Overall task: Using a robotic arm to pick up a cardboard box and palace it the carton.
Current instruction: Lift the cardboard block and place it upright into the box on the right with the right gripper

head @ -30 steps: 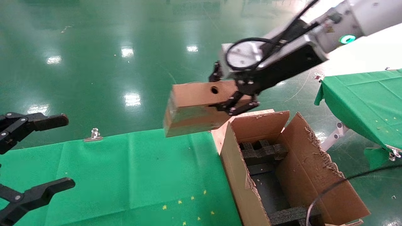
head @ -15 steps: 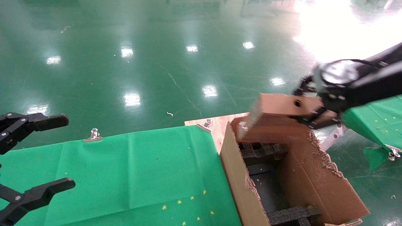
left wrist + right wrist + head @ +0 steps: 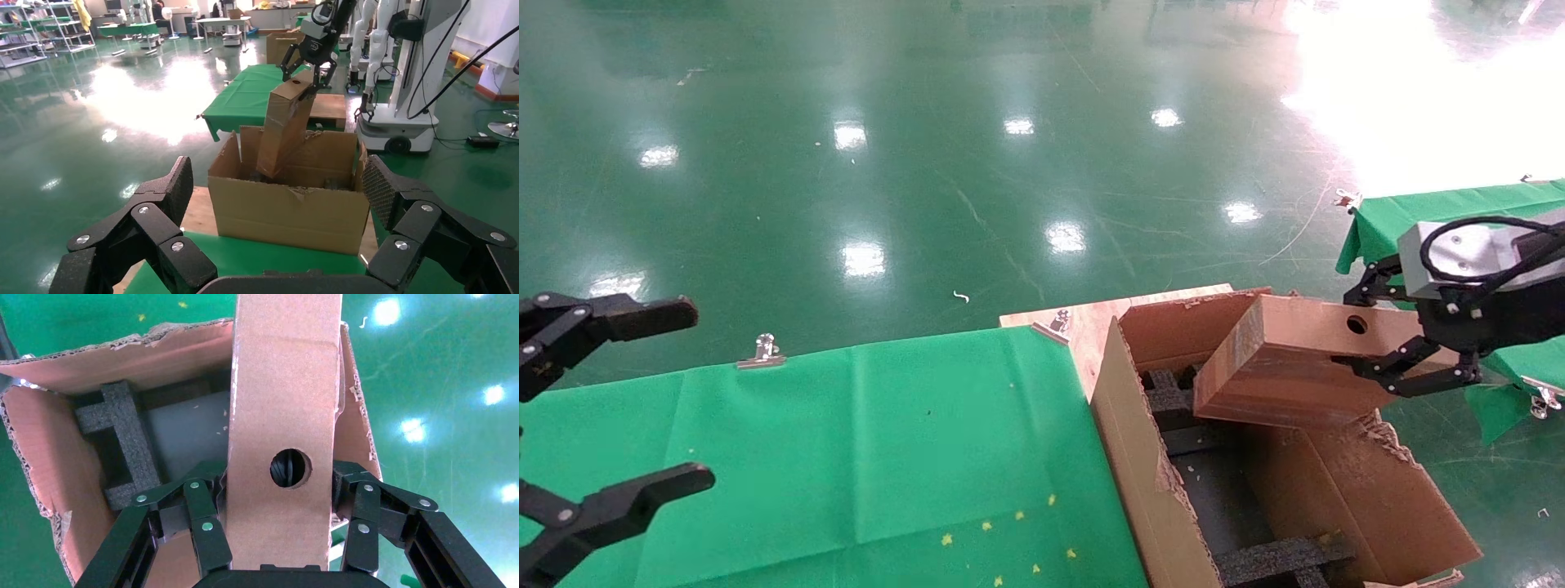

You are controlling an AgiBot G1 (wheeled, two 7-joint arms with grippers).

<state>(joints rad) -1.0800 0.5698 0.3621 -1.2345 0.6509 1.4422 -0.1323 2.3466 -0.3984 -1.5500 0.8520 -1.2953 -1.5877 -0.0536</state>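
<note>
The small brown cardboard box (image 3: 1279,367), with a round hole in its narrow side, hangs tilted over the large carton (image 3: 1132,457); its lower end dips between the carton's ragged flaps. My right gripper (image 3: 1354,331) is shut on the box's wide faces at the hole end. In the right wrist view the box (image 3: 284,386) sits between the fingers (image 3: 205,533), above the carton's black foam inserts (image 3: 116,416). My left gripper (image 3: 625,400) is open and empty at the left over the green table. The left wrist view shows the carton (image 3: 287,211) with the box (image 3: 283,131) leaning into it.
A green-covered table (image 3: 846,441) lies left of the carton, with a metal clip (image 3: 762,349) on its far edge and a wooden board (image 3: 1091,322) under the carton. A second green table (image 3: 1442,216) stands at the right. Shiny green floor lies beyond.
My right gripper has carried the box rightward, from above the table's far edge to over the carton. The left gripper has not moved.
</note>
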